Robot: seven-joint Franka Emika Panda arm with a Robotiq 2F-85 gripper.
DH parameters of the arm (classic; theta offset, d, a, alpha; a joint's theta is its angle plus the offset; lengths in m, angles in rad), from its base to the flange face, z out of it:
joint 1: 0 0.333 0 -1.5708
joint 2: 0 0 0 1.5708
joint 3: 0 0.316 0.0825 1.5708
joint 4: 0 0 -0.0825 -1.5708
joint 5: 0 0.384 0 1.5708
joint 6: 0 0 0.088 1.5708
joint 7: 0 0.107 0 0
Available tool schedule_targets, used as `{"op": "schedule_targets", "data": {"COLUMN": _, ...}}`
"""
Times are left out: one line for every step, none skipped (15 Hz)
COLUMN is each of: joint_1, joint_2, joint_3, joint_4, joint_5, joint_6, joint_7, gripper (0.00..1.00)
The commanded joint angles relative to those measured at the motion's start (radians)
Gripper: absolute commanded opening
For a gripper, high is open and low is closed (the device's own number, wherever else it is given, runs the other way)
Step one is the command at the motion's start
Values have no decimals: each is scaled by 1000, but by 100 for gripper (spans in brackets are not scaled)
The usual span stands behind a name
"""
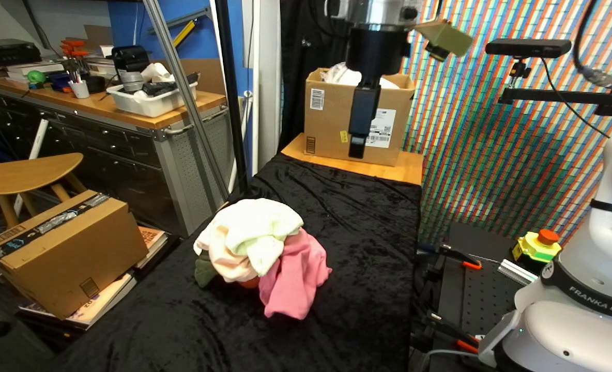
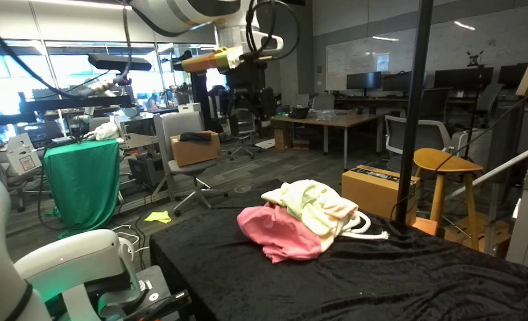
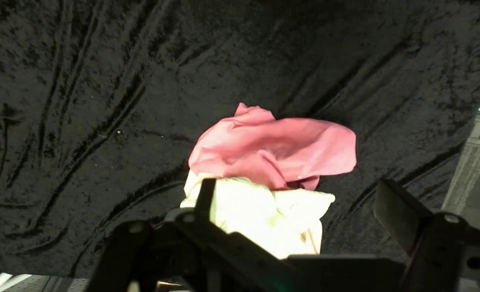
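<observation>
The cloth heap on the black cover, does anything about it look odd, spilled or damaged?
No spill or damage shows. The one odd bit: in an exterior view, a white rope loops out beside the pale cloth, its loose end lying over the black cover. It looks stray against the crumpled fabric.

Green item [image 1: 204, 272] largely covered by pale cloth [image 1: 264, 222].
In an exterior view, an orange item [image 1: 250, 282] beneath is mostly hidden; the arm [image 1: 590, 330] is cut off by the right edge.
</observation>
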Motion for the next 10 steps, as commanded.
{"op": "schedule_targets", "data": {"joint_1": 16, "joint_2": -209, "joint_3": -11, "joint_4": -110, "joint_5": 49, "joint_6": -36, "joint_7": -21, "gripper": 100}}
{"op": "schedule_targets", "data": {"joint_1": 18, "joint_2": -254, "joint_3": -12, "joint_4": -138, "joint_5": 55, "joint_6": -36, "joint_7": -23, "gripper": 100}}
{"op": "schedule_targets", "data": {"joint_1": 20, "joint_2": -297, "joint_3": -11, "joint_4": -165, "joint_5": 57, "joint_6": -34, "joint_7": -21, "gripper": 100}}
{"op": "schedule_targets", "data": {"joint_1": 22, "joint_2": -335, "joint_3": -10, "joint_4": -191, "joint_5": 59, "joint_6": -28, "joint_7": -20, "gripper": 100}}
{"op": "schedule_targets", "data": {"joint_1": 25, "joint_2": -369, "joint_3": -11, "joint_4": -216, "joint_5": 62, "joint_6": -23, "joint_7": -20, "gripper": 100}}
{"op": "schedule_targets", "data": {"joint_1": 26, "joint_2": -401, "joint_3": -9, "joint_4": -240, "joint_5": 60, "joint_6": -17, "joint_7": -17, "gripper": 100}}
{"op": "schedule_targets", "data": {"joint_1": 24, "joint_2": -433, "joint_3": -6, "joint_4": -268, "joint_5": 56, "joint_6": 4, "joint_7": -11, "gripper": 100}}
{"op": "schedule_targets", "data": {"joint_1": 20, "joint_2": -465, "joint_3": 0, "joint_4": -301, "joint_5": 48, "joint_6": 40, "joint_7": -3, "gripper": 100}}
{"op": "schedule_targets", "data": {"joint_1": 21, "joint_2": -491, "joint_3": 0, "joint_4": -329, "joint_5": 43, "joint_6": 71, "joint_7": -11, "gripper": 100}}
{"op": "schedule_targets", "data": {"joint_1": 22, "joint_2": -514, "joint_3": -2, "joint_4": -354, "joint_5": 45, "joint_6": 97, "joint_7": -10, "gripper": 100}}
